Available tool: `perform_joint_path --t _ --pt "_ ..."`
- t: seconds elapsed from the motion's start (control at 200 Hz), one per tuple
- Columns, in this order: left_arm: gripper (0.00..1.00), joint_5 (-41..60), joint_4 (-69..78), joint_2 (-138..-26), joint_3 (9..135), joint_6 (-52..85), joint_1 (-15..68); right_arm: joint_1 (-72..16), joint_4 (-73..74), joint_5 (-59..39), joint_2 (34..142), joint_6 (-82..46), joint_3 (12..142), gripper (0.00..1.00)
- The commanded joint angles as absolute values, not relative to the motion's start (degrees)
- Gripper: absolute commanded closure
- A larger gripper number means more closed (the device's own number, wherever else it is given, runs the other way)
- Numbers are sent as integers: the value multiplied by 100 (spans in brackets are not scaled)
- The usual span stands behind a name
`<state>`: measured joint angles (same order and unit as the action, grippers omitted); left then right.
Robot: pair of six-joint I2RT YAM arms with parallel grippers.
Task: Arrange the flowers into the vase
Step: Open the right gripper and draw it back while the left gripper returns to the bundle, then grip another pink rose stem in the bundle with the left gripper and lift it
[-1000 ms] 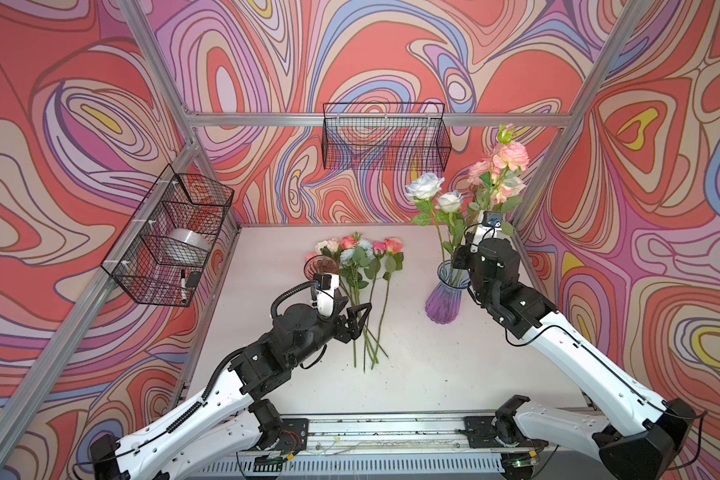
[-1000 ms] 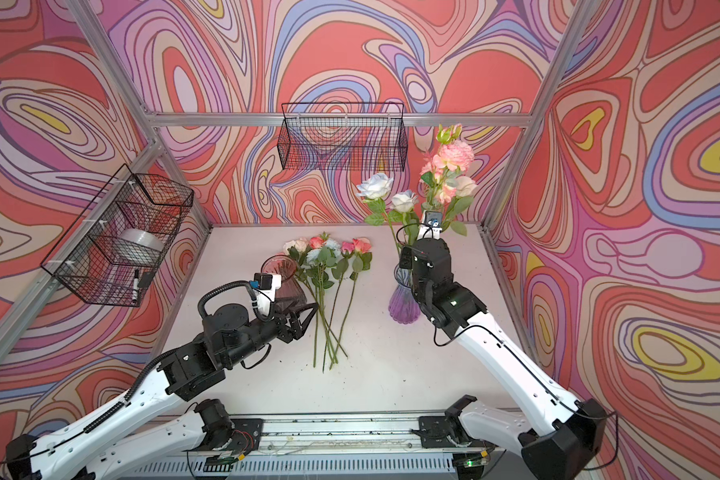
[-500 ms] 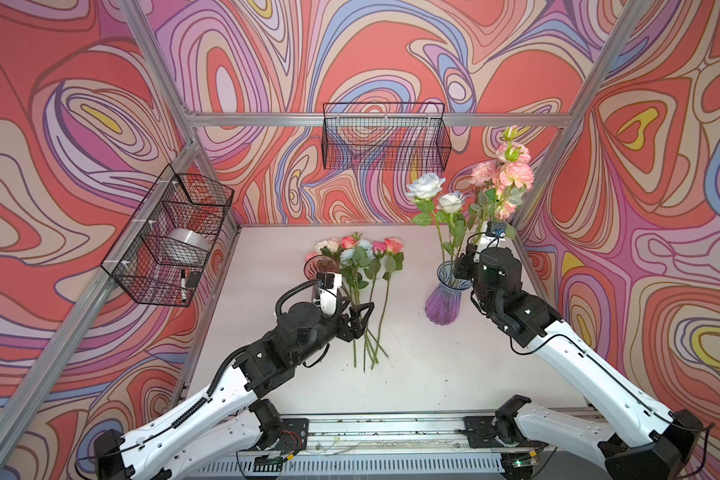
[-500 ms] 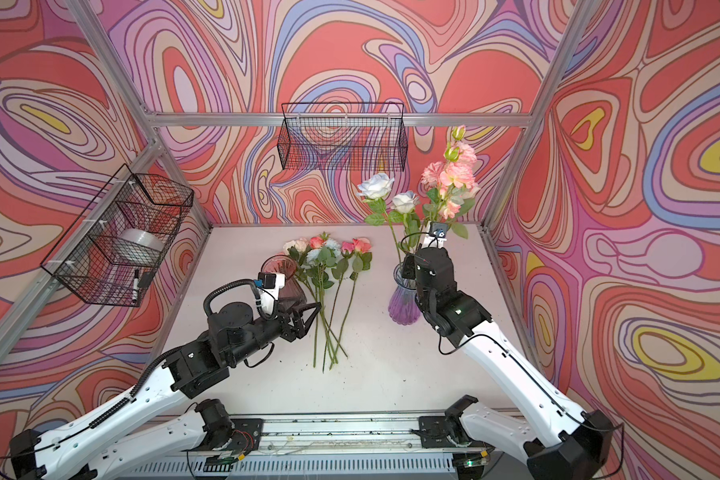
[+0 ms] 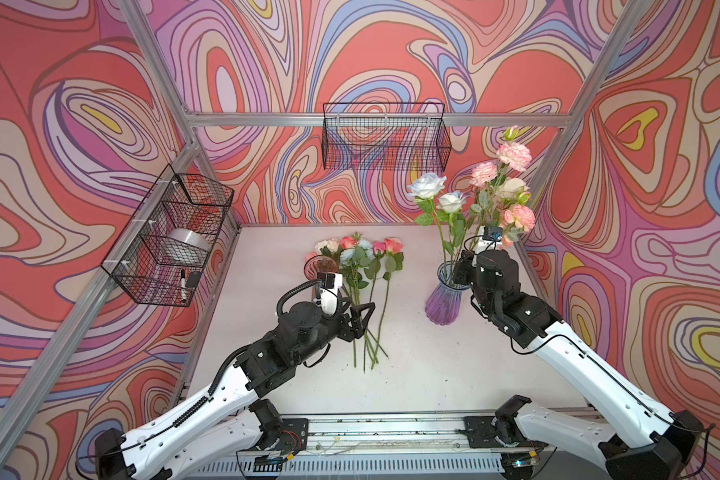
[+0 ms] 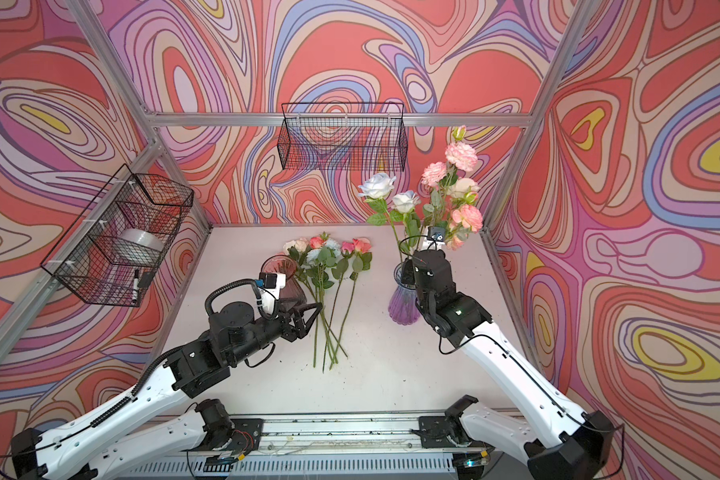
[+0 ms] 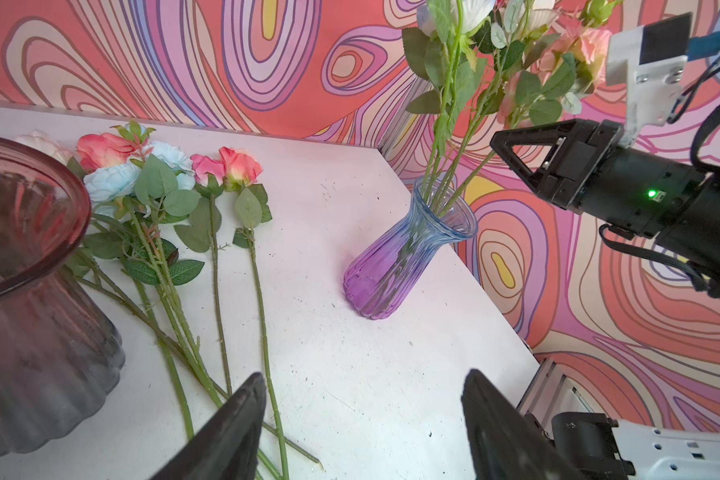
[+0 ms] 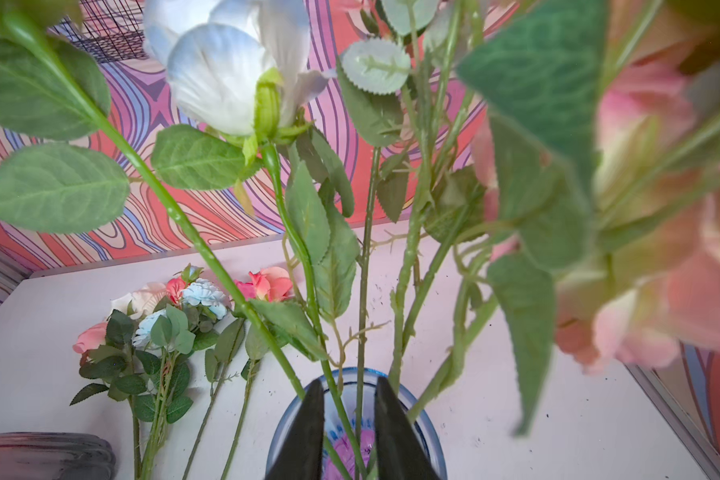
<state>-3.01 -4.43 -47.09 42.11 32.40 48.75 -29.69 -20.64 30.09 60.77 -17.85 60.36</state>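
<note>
A purple vase with a blue rim (image 5: 443, 299) (image 6: 404, 305) (image 7: 404, 253) stands right of centre. It holds white roses (image 5: 427, 185) and pink carnations (image 5: 514, 156). My right gripper (image 5: 460, 268) (image 8: 350, 380) hovers just over the vase mouth (image 8: 429, 419). Its jaws stand a little apart, and two thin stems run loosely between them. More flowers (image 5: 360, 253) (image 6: 329, 253) (image 7: 159, 183) lie on the table with their stems toward the front. My left gripper (image 5: 364, 322) (image 7: 364, 376) is open beside those stems, with nothing between its fingers.
A dark red glass vase (image 5: 319, 266) (image 7: 26, 266) stands left of the lying flowers, close to my left wrist. Wire baskets hang on the back wall (image 5: 385, 137) and the left wall (image 5: 171, 237); the left one holds a tape roll and a marker.
The right gripper's jaws have parted around the stems in the vase, and the pink spray has swayed slightly. The left arm has hardly moved.
</note>
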Motion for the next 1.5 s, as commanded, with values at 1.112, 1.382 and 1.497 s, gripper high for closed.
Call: perform_joint_path --t 1.112,1.382,1.497 --pt "38 -759 -3011 -8341 6576 3608 4622 -2962 -3290 1700 3682 -3251 4608 80" --pt "49 -877 -3245 -9362 7229 3193 4466 -2963 -3269 1814 3579 -3255 4509 82" --pt "51 -837 -3500 -10105 7799 2847 4465 -2962 -3300 1796 3637 -3268 4518 82"
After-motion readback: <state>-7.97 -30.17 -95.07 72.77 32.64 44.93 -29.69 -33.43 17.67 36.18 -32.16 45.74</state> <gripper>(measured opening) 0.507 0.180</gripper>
